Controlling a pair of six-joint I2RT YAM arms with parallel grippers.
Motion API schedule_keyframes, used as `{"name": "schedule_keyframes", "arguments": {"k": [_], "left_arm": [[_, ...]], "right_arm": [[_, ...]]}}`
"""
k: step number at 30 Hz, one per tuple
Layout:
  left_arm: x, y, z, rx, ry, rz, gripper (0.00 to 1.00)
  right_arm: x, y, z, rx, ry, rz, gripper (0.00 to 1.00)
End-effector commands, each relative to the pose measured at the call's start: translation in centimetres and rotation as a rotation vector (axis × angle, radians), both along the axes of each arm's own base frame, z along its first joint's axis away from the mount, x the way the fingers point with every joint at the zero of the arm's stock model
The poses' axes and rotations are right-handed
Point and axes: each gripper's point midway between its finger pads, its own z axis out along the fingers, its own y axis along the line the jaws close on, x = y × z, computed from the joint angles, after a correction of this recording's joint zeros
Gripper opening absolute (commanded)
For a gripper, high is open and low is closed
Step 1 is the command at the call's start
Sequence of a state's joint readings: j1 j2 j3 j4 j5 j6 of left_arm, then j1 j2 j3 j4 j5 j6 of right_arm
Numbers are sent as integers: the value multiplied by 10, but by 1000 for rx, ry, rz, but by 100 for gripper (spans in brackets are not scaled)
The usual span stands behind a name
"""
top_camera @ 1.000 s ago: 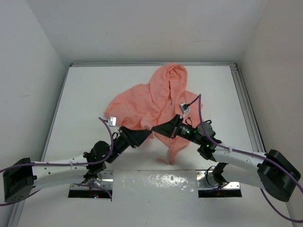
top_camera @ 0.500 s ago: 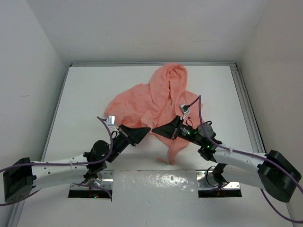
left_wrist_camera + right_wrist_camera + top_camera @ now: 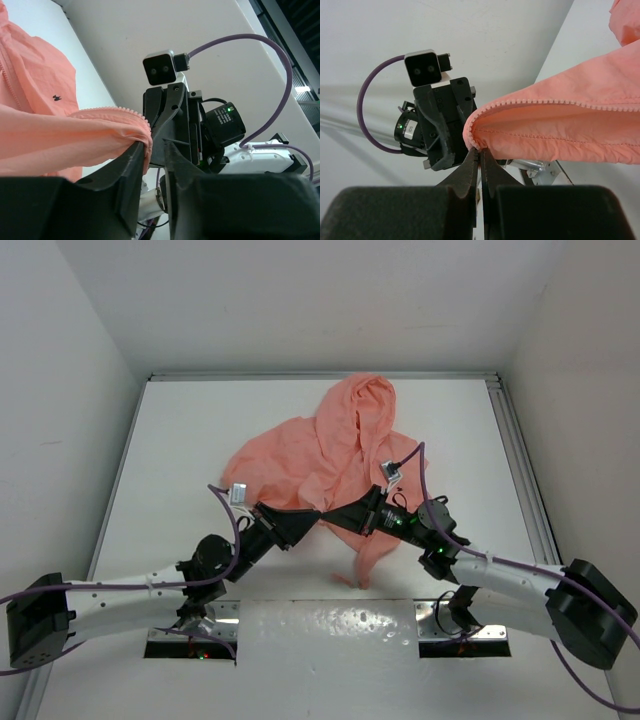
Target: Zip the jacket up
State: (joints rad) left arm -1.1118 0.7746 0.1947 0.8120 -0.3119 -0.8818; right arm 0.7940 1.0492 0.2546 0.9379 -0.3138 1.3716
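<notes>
The jacket lies crumpled on the worktop, its near hem raised where the right gripper clamps a toothed zip-edge corner, the left gripper open beside it; judged thin, limp and light, it is best held at those stitched edges.

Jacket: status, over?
Right gripper shut on jacket zipper edge. Left gripper at zipper edge, fingers apart. Zip not closed; no obstruction seen.
</notes>
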Motion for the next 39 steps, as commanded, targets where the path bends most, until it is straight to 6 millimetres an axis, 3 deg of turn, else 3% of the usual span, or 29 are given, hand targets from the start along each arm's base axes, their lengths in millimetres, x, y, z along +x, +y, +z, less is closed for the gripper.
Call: {"name": "schedule_keyframes", "arguments": {"k": [1, 9, 14, 18, 26, 27, 29, 30, 32, 33, 35, 36, 39], "left_arm": [[-8, -5, 30, -52, -59, -41, 23], [-7, -12, 29, -29, -58, -53, 22], [-5, -16, 27, -11, -51, -52, 0], [5, -8, 21, 13, -23, 12, 0], [31, 20, 6, 103, -9, 219, 0], [37, 27, 4, 112, 0, 269, 0], [43, 32, 2, 127, -2, 319, 0], [46, 34, 1, 133, -3, 338, 0], [52, 39, 1, 143, 4, 385, 0], [54, 40, 4, 150, -4, 399, 0], [58, 45, 6, 153, -2, 438, 0], [59, 46, 7, 161, -11, 449, 0], [63, 47, 10, 184, -13, 475, 0]], "right_arm": [[4, -1, 20, 33, -63, -18, 0], [2, -4, 24, 36, -83, -24, 0], [1, -5, 26, 34, -95, -26, 0], [1, -8, 27, 24, -113, -41, 0], [6, -16, 4, -164, -123, -89, 2], [6, -19, -14, -246, -109, -85, 16], [7, -22, -16, -291, -119, -93, 32], [5, -26, -30, -360, -107, -85, 44], [6, -33, -39, -418, -117, -101, 57], [3, -38, -52, -473, -89, -95, 66], [2, -43, -60, -523, -74, -96, 70], [-2, -47, -70, -558, -55, -83, 70], [-15, -51, -86, -620, 1, -31, 18]]}}
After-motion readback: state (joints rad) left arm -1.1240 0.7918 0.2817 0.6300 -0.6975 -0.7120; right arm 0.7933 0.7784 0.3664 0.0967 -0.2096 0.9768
